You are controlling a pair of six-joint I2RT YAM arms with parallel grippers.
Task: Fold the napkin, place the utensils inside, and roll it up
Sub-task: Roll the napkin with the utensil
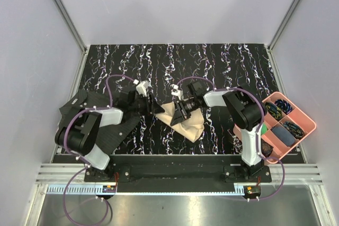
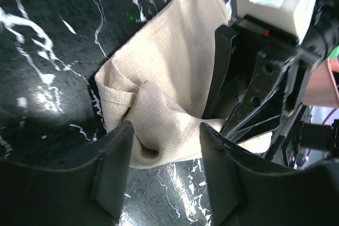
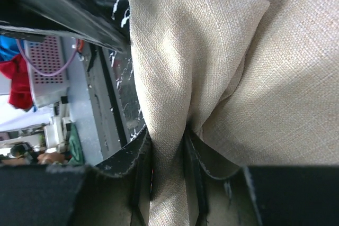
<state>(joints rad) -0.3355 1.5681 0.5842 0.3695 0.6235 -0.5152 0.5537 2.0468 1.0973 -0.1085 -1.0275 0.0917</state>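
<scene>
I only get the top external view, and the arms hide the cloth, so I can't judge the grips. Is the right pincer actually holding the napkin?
Observer: Yes. The right wrist view shows the right pincer closed on a fold of the napkin.
Operator: And the left one?
Observer: The left pincer is open, with one finger on each side of a bunched corner, not clamped.
Operator: Any utensils showing?
Observer: None in either wrist view.
</scene>
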